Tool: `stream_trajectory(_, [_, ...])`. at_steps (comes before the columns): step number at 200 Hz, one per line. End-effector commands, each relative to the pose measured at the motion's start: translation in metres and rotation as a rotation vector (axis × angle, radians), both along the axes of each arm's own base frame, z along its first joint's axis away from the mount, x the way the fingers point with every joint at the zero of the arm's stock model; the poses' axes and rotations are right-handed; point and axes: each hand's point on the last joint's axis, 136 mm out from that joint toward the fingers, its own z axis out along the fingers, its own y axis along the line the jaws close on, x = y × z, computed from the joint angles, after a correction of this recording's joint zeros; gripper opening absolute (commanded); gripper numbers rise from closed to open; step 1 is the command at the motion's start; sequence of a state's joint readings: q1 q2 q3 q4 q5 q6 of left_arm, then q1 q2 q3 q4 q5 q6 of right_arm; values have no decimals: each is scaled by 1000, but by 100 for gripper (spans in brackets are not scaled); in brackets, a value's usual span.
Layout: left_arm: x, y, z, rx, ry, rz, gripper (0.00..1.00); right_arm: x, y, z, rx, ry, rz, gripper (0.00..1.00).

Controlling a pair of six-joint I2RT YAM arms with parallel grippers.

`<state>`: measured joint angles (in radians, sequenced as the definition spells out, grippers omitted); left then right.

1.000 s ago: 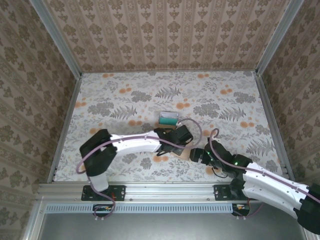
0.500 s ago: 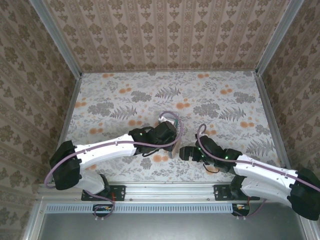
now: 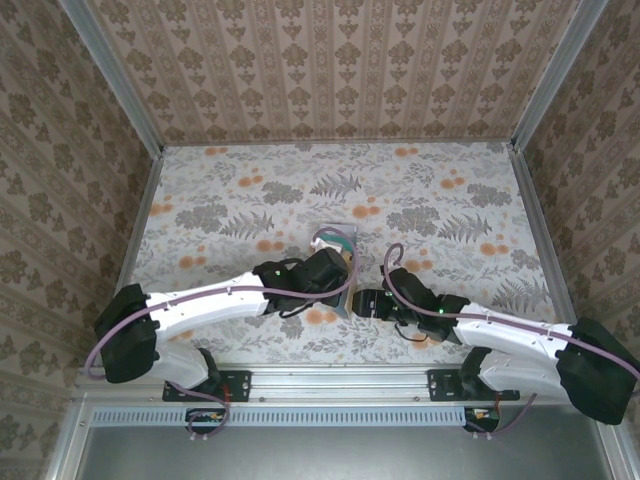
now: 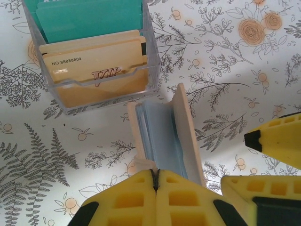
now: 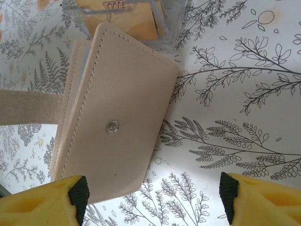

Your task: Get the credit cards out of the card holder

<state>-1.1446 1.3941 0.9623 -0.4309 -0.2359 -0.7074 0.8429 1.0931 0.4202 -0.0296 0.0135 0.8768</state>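
Left fingers (image 4: 183,202): together, clamped on near end of tan-beige, blue-lined folding card holder (image 4: 162,132).
Right fingers (image 5: 263,200): apart, card holder ahead between them.
Credit cards (image 4: 94,52): teal and tan plastic, in clear box (image 4: 148,61) beyond holder.

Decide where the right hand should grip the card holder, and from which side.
Probably its free outer flap, from the right: the card holder is held on edge, splayed open, the left hand pinching the other side.
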Motion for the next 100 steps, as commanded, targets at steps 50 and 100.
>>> stream_trajectory(50, [-4, -1, 7, 11, -22, 0, 0, 9, 16, 16, 42, -20, 12, 79])
stream_trajectory(100, [-4, -2, 11, 19, -32, -8, 0, 15, 23, 22, 33, -25, 20, 79])
